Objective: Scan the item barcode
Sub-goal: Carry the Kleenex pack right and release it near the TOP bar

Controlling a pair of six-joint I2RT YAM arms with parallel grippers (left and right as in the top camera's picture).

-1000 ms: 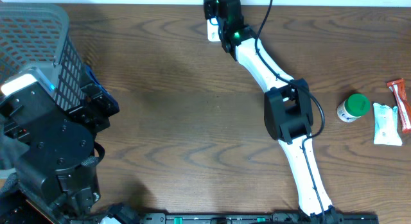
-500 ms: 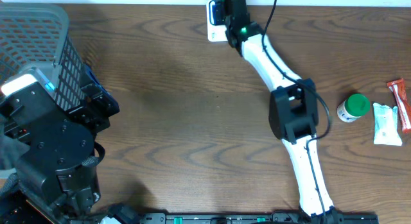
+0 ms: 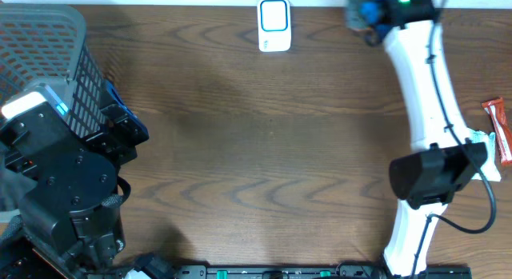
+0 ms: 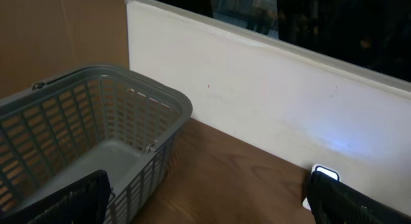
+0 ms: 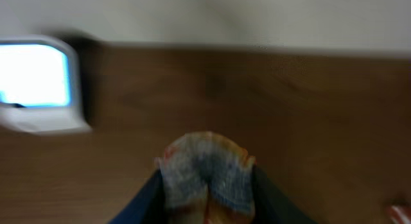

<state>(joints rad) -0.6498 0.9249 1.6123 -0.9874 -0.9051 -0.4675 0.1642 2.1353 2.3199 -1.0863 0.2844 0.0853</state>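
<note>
Nearest the robot's base, the left arm (image 3: 64, 191) sits bulky and black at the left corner of the wooden tabletop (image 3: 240, 151). Its left hand (image 4: 205, 185) is spread wide with nothing between the dark fingers (image 4: 70, 201), which show only at the bottom corners of the left wrist view. Just beyond it stands a grey mesh basket (image 4: 173, 115), upright against the pale wall (image 4: 257, 89); what can be seen of its floor looks bare.

Across on the right side, the right arm (image 3: 424, 79) reaches from the near edge up to the far edge of the tabletop. Beside its black elbow joint lies a white packet (image 3: 492, 167), partly covered by the arm, and a red packet (image 3: 498, 127) lies just outside that, at the right edge.

Farthest away, a white scanner (image 3: 273, 25) with a lit blue-white face stands at the back edge, close to the wall. The right hand (image 3: 364, 11) is at that same far edge, off to the right of the scanner and well apart from it. It is closed around the item (image 5: 207, 176), a small soft piece in grey and orange, too blurred to read, held between the two fingers above the wood.
</note>
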